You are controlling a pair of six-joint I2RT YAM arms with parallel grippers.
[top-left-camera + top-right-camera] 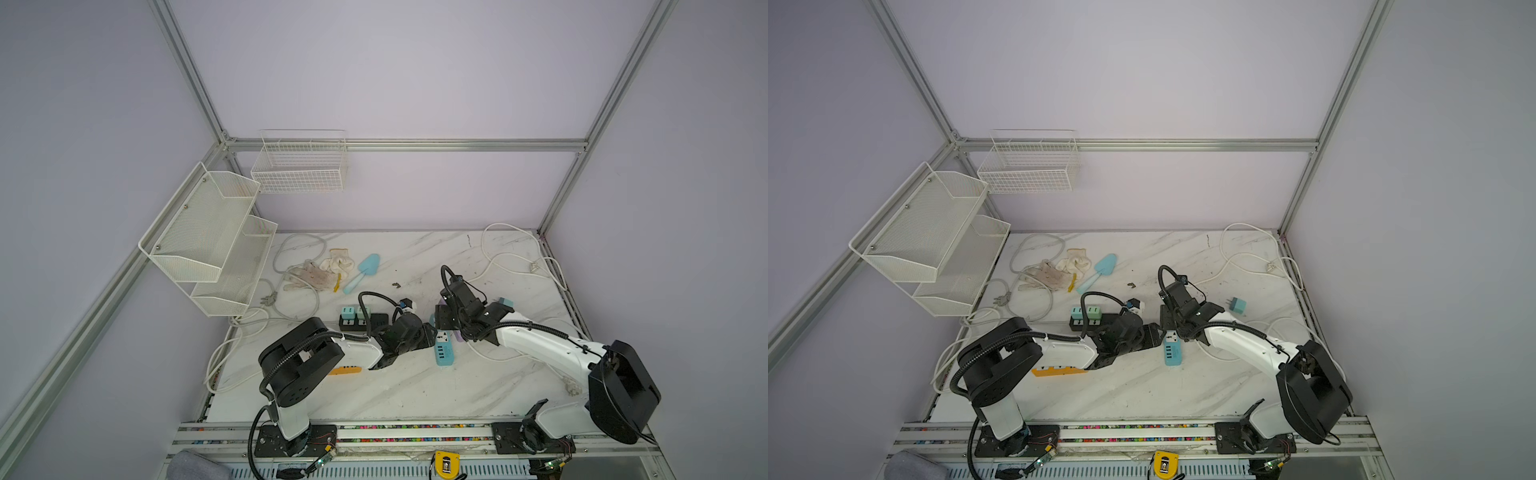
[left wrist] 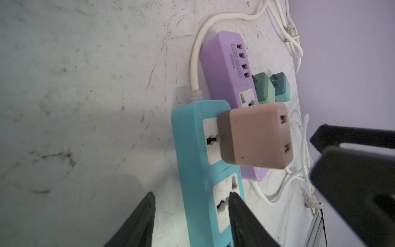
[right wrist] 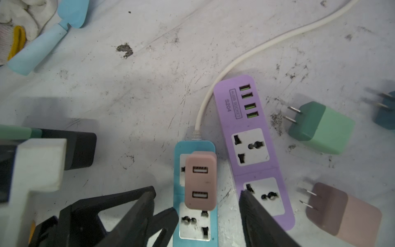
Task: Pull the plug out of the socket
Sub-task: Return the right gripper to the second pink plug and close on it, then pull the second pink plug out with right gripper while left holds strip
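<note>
White marble-look table (image 1: 395,386) carries everything, and the blue power strip (image 1: 444,353) (image 2: 192,149) near its middle serves as the mark for the rest. Two white mesh racks (image 1: 208,245) hang well beyond the strip, off toward the left arm's side.

The left gripper (image 2: 191,193) reaches the strip at its second socket. Its jaws are apart and hold nothing. One finger lies in front of that socket's face and the other stands clear of the strip's edge, with bare table showing between. Whether the first finger presses on the strip I cannot tell.

The right gripper (image 3: 197,190) hangs just above the strip's first socket, released, its jaws spread wider than the strip and touching nothing.

A purple power strip (image 3: 256,171) lies just beside the blue one, nearly parallel, all its sockets bare. A black power strip (image 1: 379,321) with two green plugs in it lies near the blue strip on the left arm's side. A pale blue trowel (image 1: 362,272) lies farther off on that side.

The pink plug (image 2: 256,136) (image 3: 200,181), a two-port USB block, sits fully seated in the blue strip's first socket, the one nearest its white cord (image 3: 235,62). A loose green plug (image 3: 324,130) and a loose pink-brown plug (image 3: 346,216) lie on the table beyond the purple strip, away from the blue one.
</note>
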